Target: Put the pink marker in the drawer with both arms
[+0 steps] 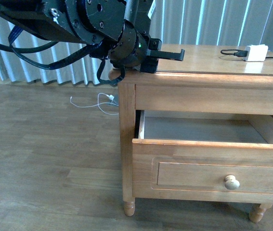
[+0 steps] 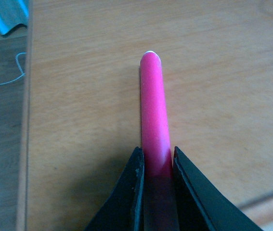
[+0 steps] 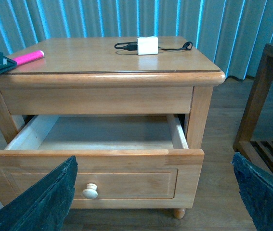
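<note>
Left wrist view: the left hand (image 2: 156, 159) clamps the pink marker (image 2: 154, 106) on the worktop (image 2: 78, 120); the right hand (image 3: 154, 161) hangs released before the open drawer (image 3: 126, 180).

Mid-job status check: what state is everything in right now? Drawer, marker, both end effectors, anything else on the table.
Drawer: open, the visible interior bare.
Pink marker: horizontal over the tabletop, one end clamped.
Left end effector: shut on the pink marker.
Right end effector: open, holding nothing, facing the drawer.
White charger block: sitting on the tabletop, cable attached.
</note>
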You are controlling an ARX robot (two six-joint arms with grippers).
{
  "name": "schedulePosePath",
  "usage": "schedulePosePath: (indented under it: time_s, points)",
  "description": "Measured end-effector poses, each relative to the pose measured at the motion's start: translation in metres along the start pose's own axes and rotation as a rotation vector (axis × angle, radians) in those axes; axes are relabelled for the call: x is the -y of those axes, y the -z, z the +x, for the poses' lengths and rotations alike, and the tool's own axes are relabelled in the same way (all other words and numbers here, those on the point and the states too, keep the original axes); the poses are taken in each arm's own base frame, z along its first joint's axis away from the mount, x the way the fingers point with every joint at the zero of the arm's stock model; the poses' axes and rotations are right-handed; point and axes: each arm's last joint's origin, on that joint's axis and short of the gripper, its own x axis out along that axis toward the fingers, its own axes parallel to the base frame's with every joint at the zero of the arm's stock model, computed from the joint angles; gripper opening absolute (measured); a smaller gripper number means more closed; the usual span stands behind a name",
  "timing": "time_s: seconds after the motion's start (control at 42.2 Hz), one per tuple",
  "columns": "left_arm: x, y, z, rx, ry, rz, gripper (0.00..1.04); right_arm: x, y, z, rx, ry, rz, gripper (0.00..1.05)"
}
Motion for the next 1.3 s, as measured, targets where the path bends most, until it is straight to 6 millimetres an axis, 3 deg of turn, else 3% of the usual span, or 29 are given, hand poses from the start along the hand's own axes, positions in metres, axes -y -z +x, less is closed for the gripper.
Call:
schedulePosePath:
  time_s: [0.332,0.474,0.663,0.924,1.185,1.303]
  points:
    - [0.037,-0.002,-0.066,0.084,0.341,0.145,0.15,0.0,0.0,0.0,0.0,0.0,0.0,0.96]
    - [0.052,0.013,-0.074,0.057,0.408,0.254,0.15,0.0,0.0,0.0,0.0,0.0,0.0,0.96]
    - [0.061,0.038,-0.065,-0.001,0.421,0.334,0.15,0.0,0.0,0.0,0.0,0.0,0.0,0.96]
    - [0.066,0.068,-0.035,-0.088,0.333,0.337,0.15,0.0,0.0,0.0,0.0,0.0,0.0,0.96]
    - [0.069,0.084,-0.013,-0.124,0.253,0.302,0.15,0.0,0.0,0.0,0.0,0.0,0.0,0.96]
    - [0.068,0.082,-0.012,-0.102,0.232,0.295,0.39,0.0,0.0,0.0,0.0,0.0,0.0,0.96]
